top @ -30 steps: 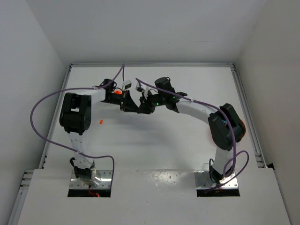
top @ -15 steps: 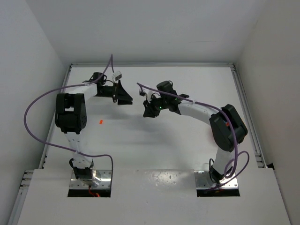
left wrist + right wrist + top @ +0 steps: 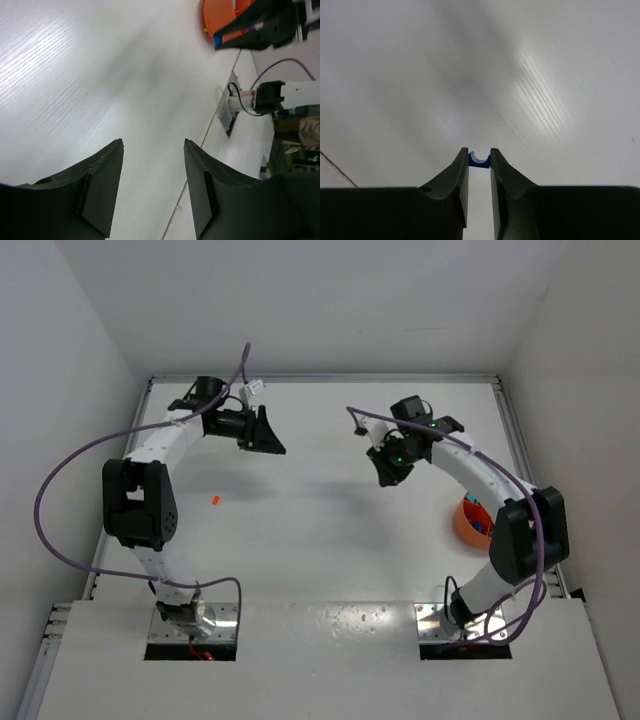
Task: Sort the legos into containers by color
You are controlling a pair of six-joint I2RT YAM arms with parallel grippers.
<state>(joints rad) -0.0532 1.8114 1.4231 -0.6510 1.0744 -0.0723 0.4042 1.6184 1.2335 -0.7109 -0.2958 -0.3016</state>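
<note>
Lego (image 3: 479, 160), blue, in right tool (image 3: 479, 153)

The table (image 3: 555, 90) is a white, smooth surface with a fine linear grain and a semi-gloss sheen that throws soft highlights. The fingers of the left gripper (image 3: 153, 145) and right gripper (image 3: 479, 150) are dark, matt moulded plastic, while the blue brick (image 3: 479, 160) pinched in the right pair and the orange bowl (image 3: 465, 525) are smooth, glossy plastic. The arm shells (image 3: 165, 440) are smooth white casing with black matt joints.
</note>
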